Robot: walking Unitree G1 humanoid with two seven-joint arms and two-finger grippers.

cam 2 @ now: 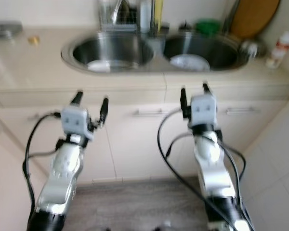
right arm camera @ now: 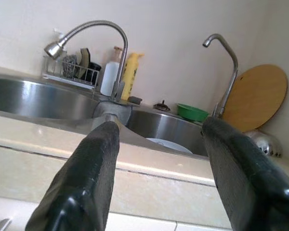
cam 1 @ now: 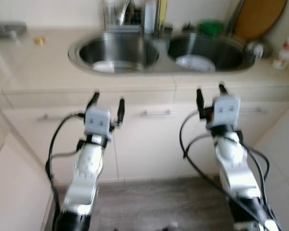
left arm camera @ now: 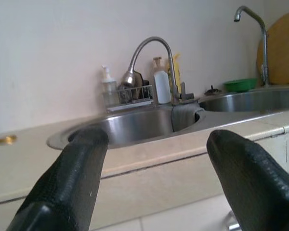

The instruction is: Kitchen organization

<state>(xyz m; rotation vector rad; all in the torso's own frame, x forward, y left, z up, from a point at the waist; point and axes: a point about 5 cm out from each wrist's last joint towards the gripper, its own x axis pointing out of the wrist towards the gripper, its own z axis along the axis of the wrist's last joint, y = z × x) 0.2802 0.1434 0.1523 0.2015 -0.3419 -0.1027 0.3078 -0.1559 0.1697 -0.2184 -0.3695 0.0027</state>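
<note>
A steel double sink (cam 1: 161, 65) is set into the beige counter ahead of me. A white plate (cam 1: 104, 66) lies in the left basin and another white plate (cam 1: 195, 62) in the right basin. My left gripper (cam 1: 107, 102) is open, held up in front of the counter edge below the left basin. My right gripper (cam 1: 211, 92) is open too, level with the counter edge below the right basin. Neither holds anything. In the wrist views the fingers (left arm camera: 77, 178) (right arm camera: 91, 178) frame the sink and the curved tap (right arm camera: 98, 29).
Behind the sink stand a wire caddy with bottles (cam 1: 118, 14), a green bowl (cam 1: 212, 26) and a round wooden board (cam 1: 260, 17). A white bottle (cam 1: 286, 50) stands at the right, a small gold object (cam 1: 39, 41) at the left. Cabinet doors with bar handles (cam 1: 156, 114) lie below.
</note>
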